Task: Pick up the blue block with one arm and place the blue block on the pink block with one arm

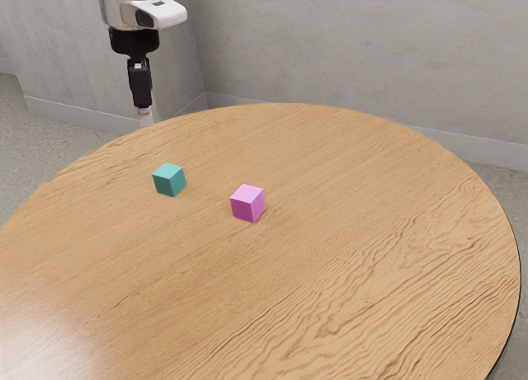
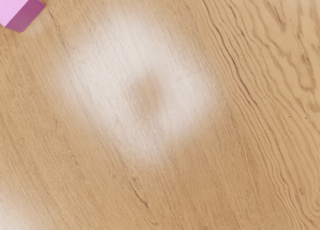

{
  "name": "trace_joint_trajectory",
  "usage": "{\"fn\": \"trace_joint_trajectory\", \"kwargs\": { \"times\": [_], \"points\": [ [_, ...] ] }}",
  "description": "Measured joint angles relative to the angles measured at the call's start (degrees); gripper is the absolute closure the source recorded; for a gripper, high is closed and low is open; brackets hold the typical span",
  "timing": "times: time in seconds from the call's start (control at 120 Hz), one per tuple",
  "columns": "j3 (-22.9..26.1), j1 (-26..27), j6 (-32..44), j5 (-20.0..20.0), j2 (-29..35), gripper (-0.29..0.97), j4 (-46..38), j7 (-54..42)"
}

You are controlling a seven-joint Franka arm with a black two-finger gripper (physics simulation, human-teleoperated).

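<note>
Two blocks rest flat on the round wooden table [image 1: 371, 256], both well apart from my gripper [image 1: 144, 114]. Reading the exterior view from its left: the gripper hangs from the arm [image 1: 136, 13], pointing straight down. It is high above and well away from the pink block [image 1: 247, 203], toward the exterior view's left, near the table's far rim. It is seen edge-on, so I cannot tell whether it is spread or pressed together. Next comes the blue block [image 1: 169, 180], which renders blue-green. It sits near the pink block, on that block's side toward the exterior view's left and slightly farther back. A strip of bare wood lies between the two, and they are not touching. The pink block stands upright with one corner turned toward the camera, its top face showing whole. To the exterior view's right of the pink block, wood grain runs on to the rim. Wrist view: part of the pink block [image 2: 20, 8] lies on the table [image 2: 240, 155], with a pale sheen patch [image 2: 145, 95] on the wood near it.
</note>
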State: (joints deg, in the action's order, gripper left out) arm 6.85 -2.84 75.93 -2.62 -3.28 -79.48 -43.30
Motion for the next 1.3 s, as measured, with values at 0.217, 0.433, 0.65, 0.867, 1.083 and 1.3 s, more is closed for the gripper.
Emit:
{"fn": "trace_joint_trajectory", "kwargs": {
  "times": [0.217, 0.433, 0.65, 0.867, 1.083, 1.3],
  "points": [
    [0.0, -1.09, 0.03, 0.9, -0.09, 0.0, -0.06, -0.24],
    [-0.13, -3.19, -7.38, -1.24, 12.89, 0.0, 4.55, 1.46],
    [-8.55, -36.94, -4.05, -4.11, 34.8, 0.0, -35.37, 3.13],
    [-15.07, -46.5, 14.8, -7.33, 27.34, 0.0, -50.93, 2.41],
    [-16.98, -43.25, 28.91, -9.66, 17.79, 0.0, -51.48, 1.48],
    [-6.8, -39.57, 36.81, -2.78, 19.84, 0.0, -57.54, 4.37]
  ]
}}
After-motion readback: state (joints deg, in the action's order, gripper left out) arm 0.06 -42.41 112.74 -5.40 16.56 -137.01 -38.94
